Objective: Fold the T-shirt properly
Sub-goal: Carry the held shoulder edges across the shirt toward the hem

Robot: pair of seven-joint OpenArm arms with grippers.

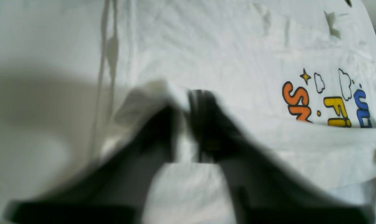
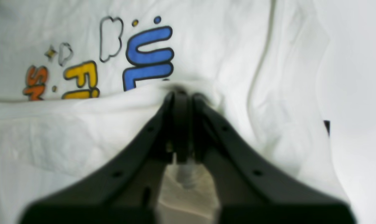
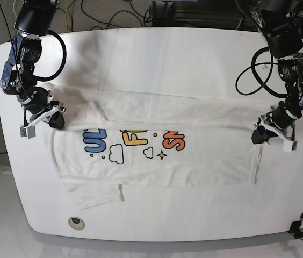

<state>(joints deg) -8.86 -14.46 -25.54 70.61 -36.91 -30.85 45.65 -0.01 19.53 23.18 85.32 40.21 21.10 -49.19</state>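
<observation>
The white T-shirt (image 3: pixel 157 161) lies spread across the table with its far part folded toward the print, so only the first letters of the blue, yellow and orange words show. My right gripper (image 2: pixel 183 91) stands at the fold's edge by the blue letters, jaws nearly together on a ridge of cloth; in the base view my right gripper (image 3: pixel 59 121) is at the shirt's left end. My left gripper (image 1: pixel 188 96) is blurred, with white cloth over one finger and a narrow strip of cloth between the jaws; in the base view my left gripper (image 3: pixel 258 134) is at the shirt's right end.
The white table (image 3: pixel 194 54) has rounded corners. Cables (image 3: pixel 103 16) hang behind its far edge. A round hole (image 3: pixel 76 221) sits near the front left, and a black clamp (image 3: pixel 302 226) at the front right corner.
</observation>
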